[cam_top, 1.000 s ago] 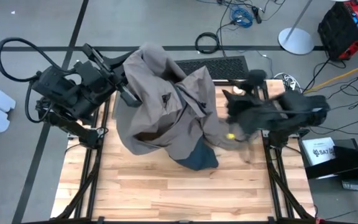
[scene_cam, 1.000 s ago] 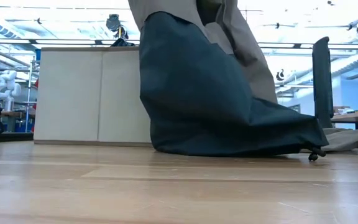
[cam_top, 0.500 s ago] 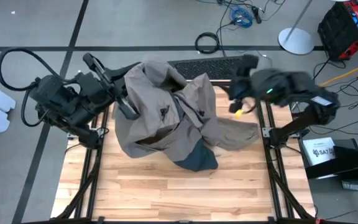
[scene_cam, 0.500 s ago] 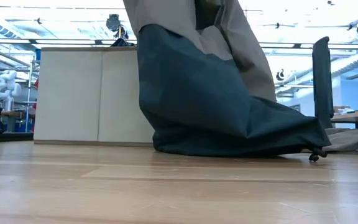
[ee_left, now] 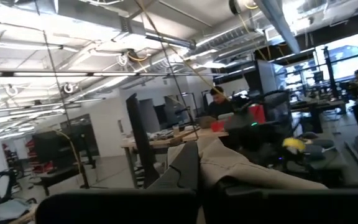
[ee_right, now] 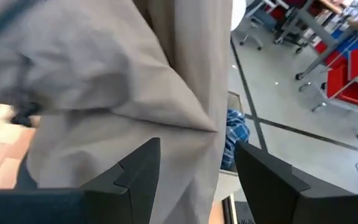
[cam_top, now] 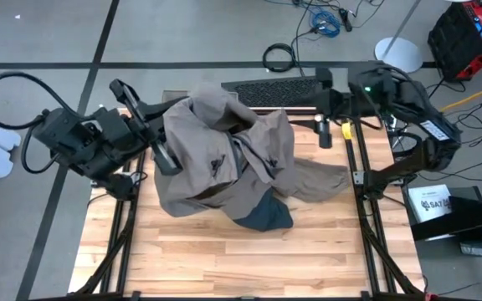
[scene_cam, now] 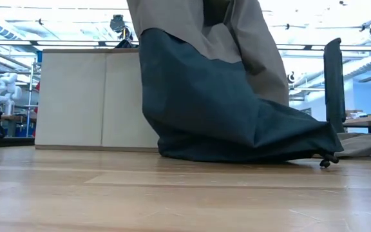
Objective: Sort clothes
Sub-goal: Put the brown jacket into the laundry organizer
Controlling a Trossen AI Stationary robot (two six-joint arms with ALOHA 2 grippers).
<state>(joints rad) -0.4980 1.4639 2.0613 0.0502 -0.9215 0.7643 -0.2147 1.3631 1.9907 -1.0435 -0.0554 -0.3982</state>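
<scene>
The left gripper (cam_top: 164, 159) is raised high above the table at the taupe-brown garment (cam_top: 224, 159); its fingers are pressed together, and the fabric hanging from them suggests they pinch it, though the contact itself is hidden. The garment hangs lifted over the table's (cam_top: 224, 259) far middle, a sleeve trailing toward the right edge, its dark teal lining (scene_cam: 224, 109) resting on the wood. The right gripper (cam_top: 325, 134) hovers at the far right edge, fingers spread and holding nothing, just beside the cloth.
</scene>
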